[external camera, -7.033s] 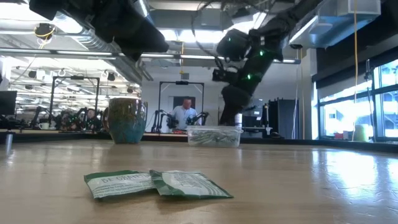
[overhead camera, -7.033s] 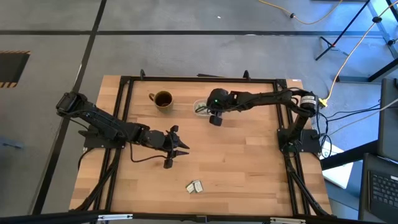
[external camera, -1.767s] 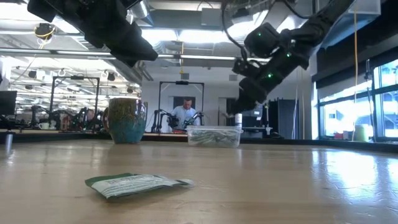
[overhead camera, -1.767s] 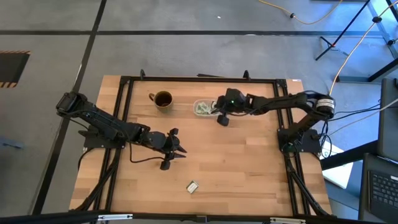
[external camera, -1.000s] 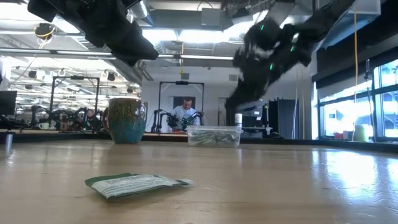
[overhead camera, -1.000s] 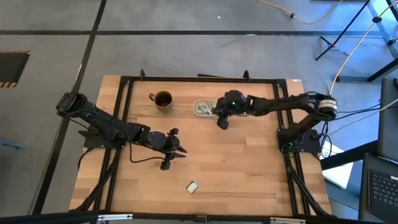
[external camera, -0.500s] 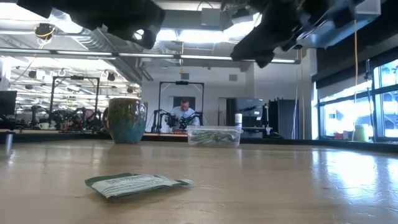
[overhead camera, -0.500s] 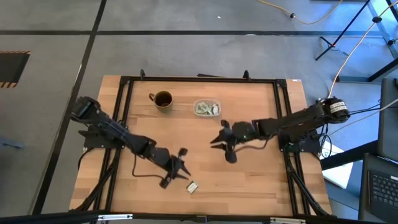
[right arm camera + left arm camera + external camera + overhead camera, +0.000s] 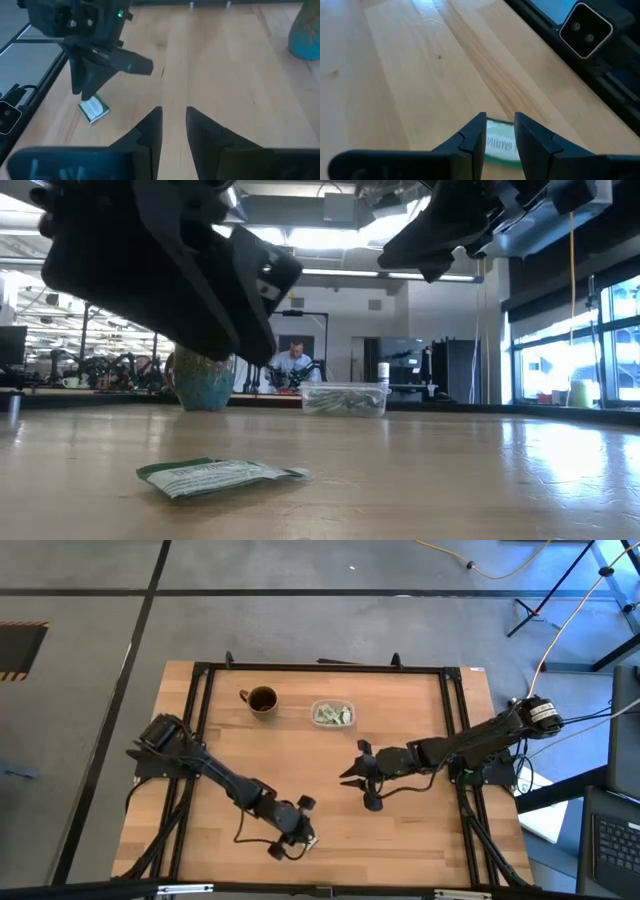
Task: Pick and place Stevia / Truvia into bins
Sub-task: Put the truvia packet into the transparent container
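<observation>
One sachet (image 9: 220, 476) left out on the pale wooden table (image 9: 400, 830), lying flat at the lower middle of the overhead shot, right by the bottom edge! Up at the top middle of the table sits the clear bin (image 9: 332, 714) with green and white packets inside, and just to its left the brown mug (image 9: 261, 700). A black metal frame (image 9: 320, 668) borders the tabletop, grey floor all around, a yellow cable (image 9: 520, 565) snaking across the upper right. From table height, a bright workshop opens up behind, ceiling lights glowing, windows on the right, and a person (image 9: 294, 364) seated far off at centre.

Big change from half a second ago: the left arm has swung further down toward the bottom of the frame, and the left gripper (image 9: 303, 832) now hangs directly over that sachet, where before it sat just above and left of it. The right arm has barely shifted; the right gripper (image 9: 349, 772) waits at mid-table, right of centre, well clear of the bin it was visiting a second ago.

Now the tool itself: in the left wrist view the fingers (image 9: 475, 135) stand a narrow gap apart, slightly parted, nothing between them, the sachet (image 9: 498, 146) showing through the gap on the wood below. Right gripper's fingers (image 9: 150, 127) likewise stand narrowly apart, empty, over bare wood.
</observation>
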